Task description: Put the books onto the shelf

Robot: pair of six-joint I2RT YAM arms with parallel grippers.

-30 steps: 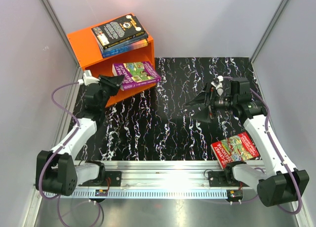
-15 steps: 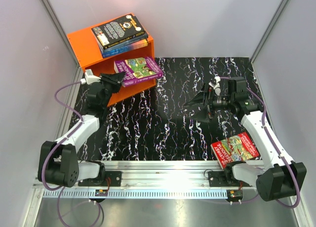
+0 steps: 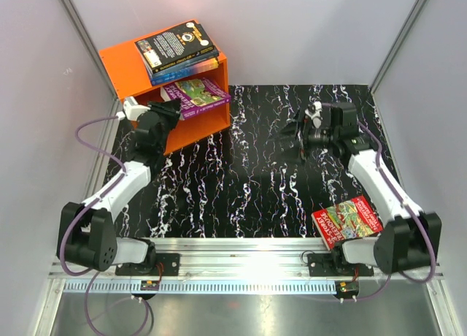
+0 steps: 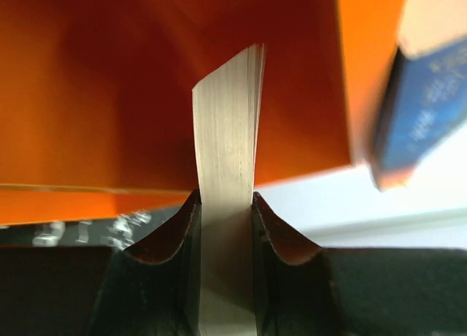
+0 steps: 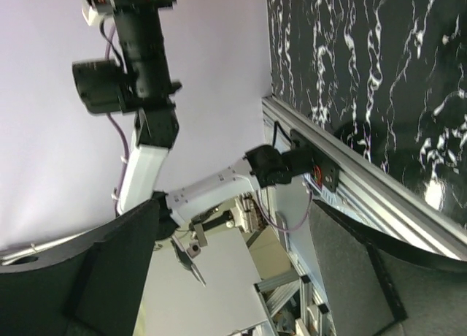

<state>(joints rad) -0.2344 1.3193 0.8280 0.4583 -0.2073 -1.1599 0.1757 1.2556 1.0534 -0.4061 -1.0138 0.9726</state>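
Twice confirmed, from above and from the wrist: found the left gripper point(image 3: 169, 111) point(image 4: 226, 197) clamped on the green-purple book point(image 3: 198, 95) point(image 4: 228, 131), jaws pressed against both covers at the page edge. Saw that book held cover-up, partly inside the open front of the shelf point(image 3: 124, 69) point(image 4: 109, 95), under its top board, with one corner poking out toward 3 o'clock. Noted the shelf at 11 o'clock on the black marbled table point(image 3: 255, 190). Counted two more on its top: the black book point(image 3: 175, 44) stacked on the blue book point(image 3: 191, 66). Found the right gripper point(image 3: 293, 135) point(image 5: 233, 277) at about 2 o'clock, above the table, fingers spread wide with nothing between them. Spotted the red book point(image 3: 348, 220) flat at 5 o'clock, beside the right arm's base, well apart from the shelf.
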